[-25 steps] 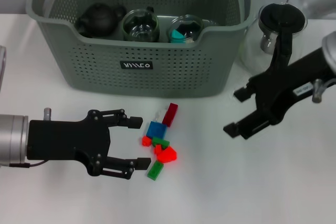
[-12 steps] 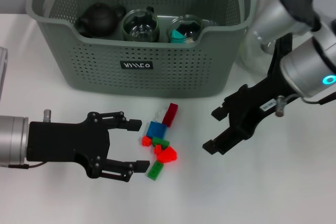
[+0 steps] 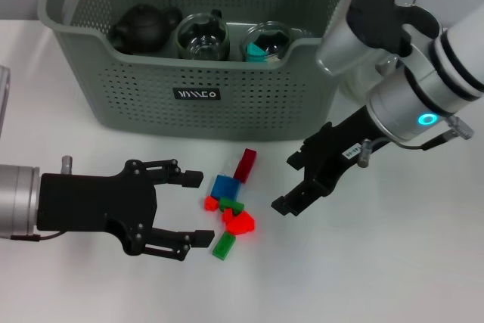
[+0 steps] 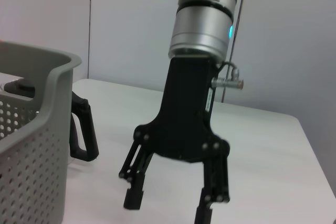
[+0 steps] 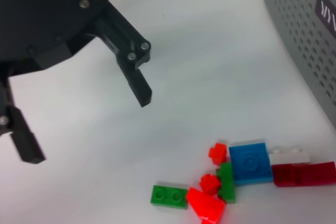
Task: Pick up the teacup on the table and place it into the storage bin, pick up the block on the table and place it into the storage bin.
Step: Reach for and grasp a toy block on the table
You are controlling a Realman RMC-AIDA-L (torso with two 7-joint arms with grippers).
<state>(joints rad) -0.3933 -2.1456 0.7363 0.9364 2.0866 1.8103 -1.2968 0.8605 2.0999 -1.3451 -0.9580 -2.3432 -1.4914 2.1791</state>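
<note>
On the white table (image 3: 393, 277), the grey-green storage bin (image 3: 198, 73) stands at the far edge with a black teapot and two glass cups inside. A pile of blocks (image 3: 231, 206) lies on the table just in front of it. The left claw (image 3: 195, 207) gapes empty beside the pile; the right claw (image 3: 289, 183), also spread and empty, hovers opposite.

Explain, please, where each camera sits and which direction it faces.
Head view: up on the robot's head, facing down at storage bin, blocks and both arms.
Left wrist view: on the left arm, facing the right end effector beside the bin; own fingers unseen.
Right wrist view: on the right arm, facing the blocks and left end effector.
All three share the bin.
</note>
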